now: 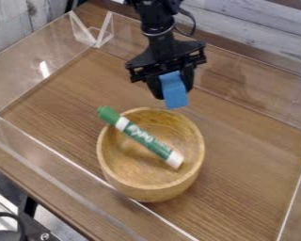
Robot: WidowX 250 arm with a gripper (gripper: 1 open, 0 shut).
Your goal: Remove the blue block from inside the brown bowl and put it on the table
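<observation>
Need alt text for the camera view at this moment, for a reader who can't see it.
A black gripper holds a blue block in its shut jaws just above the far rim of a wooden bowl. A white marker with a green cap lies slanted inside the bowl. The bowl sits on a wood-grain table with clear walls.

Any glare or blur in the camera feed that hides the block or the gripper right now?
Camera view: the acrylic walls catch pale reflections, but none cover the blue block, which reads sharp in the shut gripper; the whole image is low-resolution and soft, and the brown bowl and green-capped marker stay legible.
</observation>
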